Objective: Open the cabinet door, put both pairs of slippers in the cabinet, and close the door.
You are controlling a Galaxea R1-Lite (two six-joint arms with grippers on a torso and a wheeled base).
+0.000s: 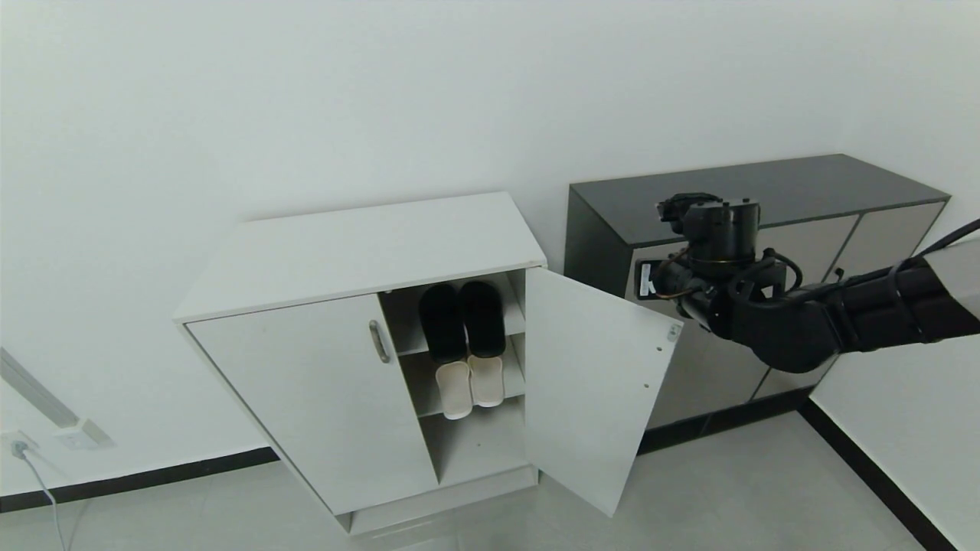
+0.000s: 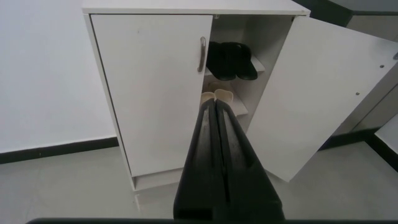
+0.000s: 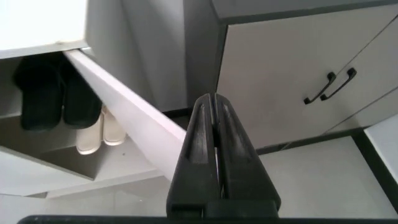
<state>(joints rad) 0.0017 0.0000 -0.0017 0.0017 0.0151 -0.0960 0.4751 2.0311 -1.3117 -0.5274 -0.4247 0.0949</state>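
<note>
The white cabinet (image 1: 360,245) stands against the wall with its right door (image 1: 589,383) swung open and its left door (image 1: 306,383) closed. A black pair of slippers (image 1: 462,317) rests on the upper shelf, and a cream pair (image 1: 469,386) on the shelf below. My right arm (image 1: 804,321) reaches in from the right, on the outer side of the open door. The right gripper (image 3: 216,99) is shut and empty, its tip close to the door panel (image 3: 130,112). My left gripper (image 2: 216,106) is shut and empty, held in front of the cabinet opening, facing the cream slippers (image 2: 217,95).
A dark grey sideboard (image 1: 766,191) stands just right of the cabinet, behind the open door and my right arm. A wall socket with a cable (image 1: 19,448) sits low at the far left. Bare floor (image 1: 727,497) lies in front of both cabinets.
</note>
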